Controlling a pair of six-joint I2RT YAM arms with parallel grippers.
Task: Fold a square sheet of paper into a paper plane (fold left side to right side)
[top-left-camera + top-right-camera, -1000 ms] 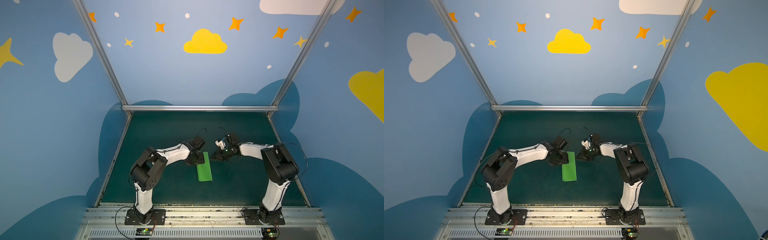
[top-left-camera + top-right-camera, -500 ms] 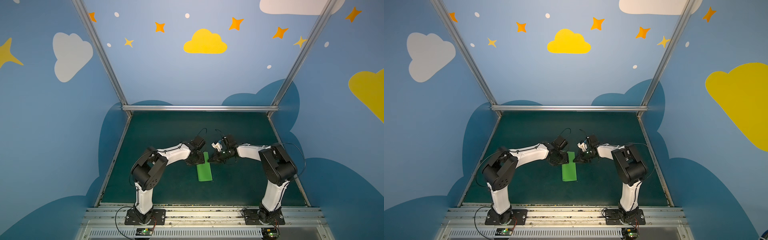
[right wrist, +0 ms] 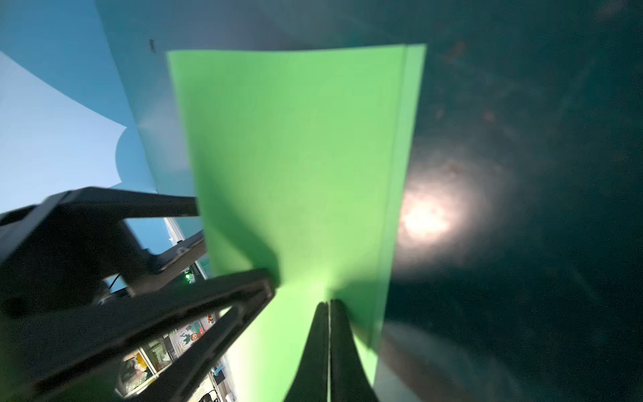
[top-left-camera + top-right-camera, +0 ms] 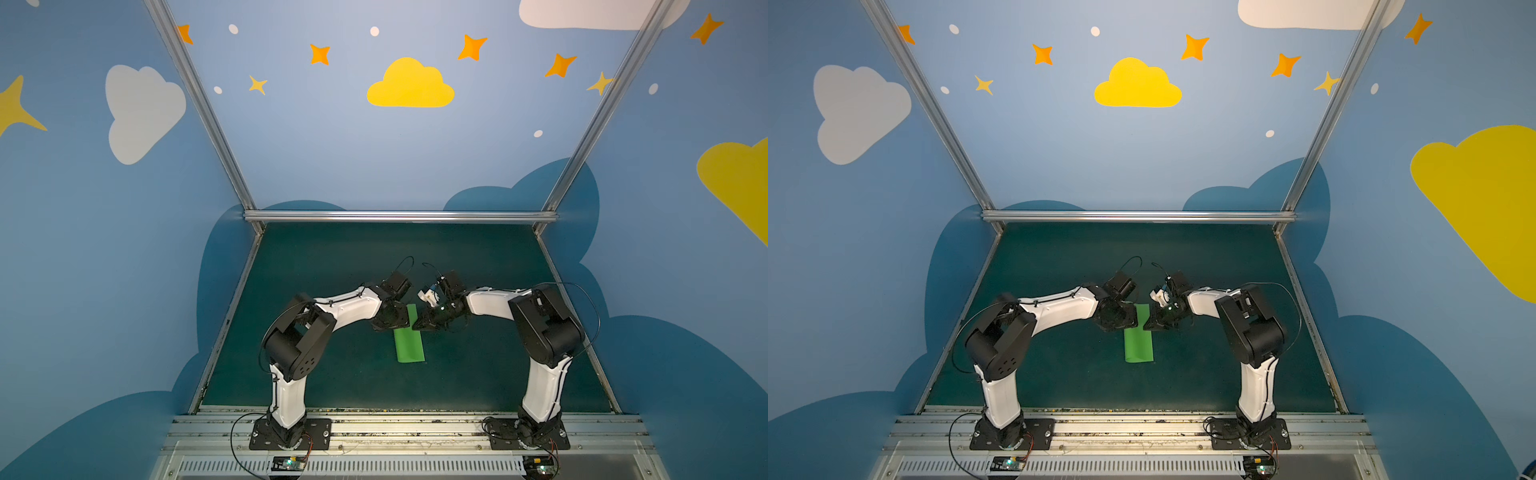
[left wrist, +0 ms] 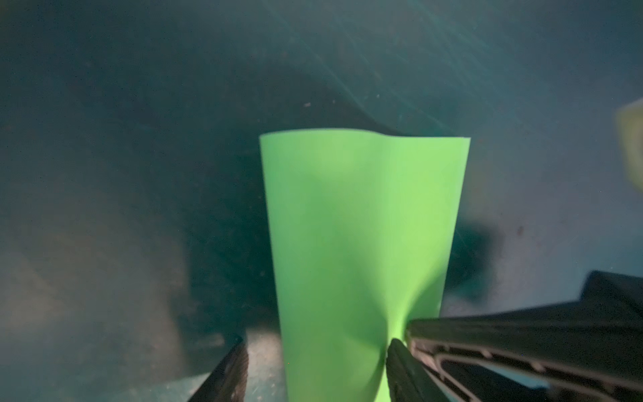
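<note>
The square sheet of paper lies on the mat as a narrow bright green rectangle, folded in half, and shows in both top views. My left gripper is open over its far end, one finger left of the strip and the other on top of it. My right gripper is shut, its joined tips pressing down on the paper near the right edge, where the sheet dimples. In a top view that gripper touches the strip's upper right side. No paper plane shape shows.
The dark teal mat covers the table. Blue walls and metal frame rails close it in at the back and sides. The two wrists stand close together over the paper's far end. The arm bases sit at the front edge.
My right gripper has moved left, from beside the strip onto its right edge, and its fingers have closed fully. The left arm and the paper have stayed in place.
</note>
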